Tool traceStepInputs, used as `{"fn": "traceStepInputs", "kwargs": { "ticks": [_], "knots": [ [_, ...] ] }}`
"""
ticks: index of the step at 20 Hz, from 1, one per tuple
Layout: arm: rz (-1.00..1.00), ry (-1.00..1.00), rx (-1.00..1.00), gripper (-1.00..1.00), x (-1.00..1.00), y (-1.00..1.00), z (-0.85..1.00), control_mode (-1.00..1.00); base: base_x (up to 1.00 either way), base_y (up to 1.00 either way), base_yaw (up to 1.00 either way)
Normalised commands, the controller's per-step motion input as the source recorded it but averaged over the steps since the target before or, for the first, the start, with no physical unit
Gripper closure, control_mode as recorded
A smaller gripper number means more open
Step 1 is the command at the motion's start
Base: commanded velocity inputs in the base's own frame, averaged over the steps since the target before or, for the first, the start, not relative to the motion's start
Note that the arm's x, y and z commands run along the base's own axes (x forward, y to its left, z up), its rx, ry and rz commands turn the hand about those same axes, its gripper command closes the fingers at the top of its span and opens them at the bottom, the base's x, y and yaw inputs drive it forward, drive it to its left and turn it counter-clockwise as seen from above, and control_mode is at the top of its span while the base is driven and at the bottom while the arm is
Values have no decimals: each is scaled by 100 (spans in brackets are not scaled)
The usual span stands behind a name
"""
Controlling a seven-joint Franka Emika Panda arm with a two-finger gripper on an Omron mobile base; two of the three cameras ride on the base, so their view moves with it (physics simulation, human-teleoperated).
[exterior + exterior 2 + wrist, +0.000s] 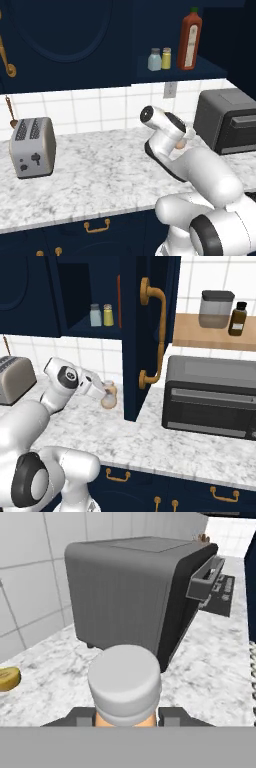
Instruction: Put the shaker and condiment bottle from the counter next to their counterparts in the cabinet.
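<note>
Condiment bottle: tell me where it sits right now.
The condiment bottle stands on the marble counter in the right base view, at the claw, just left of the open cabinet door. In the hand view the toaster oven is behind it.

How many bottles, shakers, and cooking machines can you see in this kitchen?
Bottles: 3 (condiment bottle, red-brown bottle, dark brown bottle)
Shakers: 2 (blue-grey shaker, yellow shaker)
Machines: 2 (toaster, toaster oven)
Total: 7
</note>
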Motion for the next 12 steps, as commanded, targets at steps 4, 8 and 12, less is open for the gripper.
{"fn": "traceStepInputs", "kwargs": {
  "ticks": [4, 8, 12],
  "knots": [
    [30, 3, 0, 100, 1, 4, 93, -100, 0, 0, 0],
    [33, 0, 0, 100, 0, 4, 97, -100, 0, 0, 0],
    [27, 0, -3, 100, 0, 5, 100, -100, 0, 0, 0]
  ]
}}
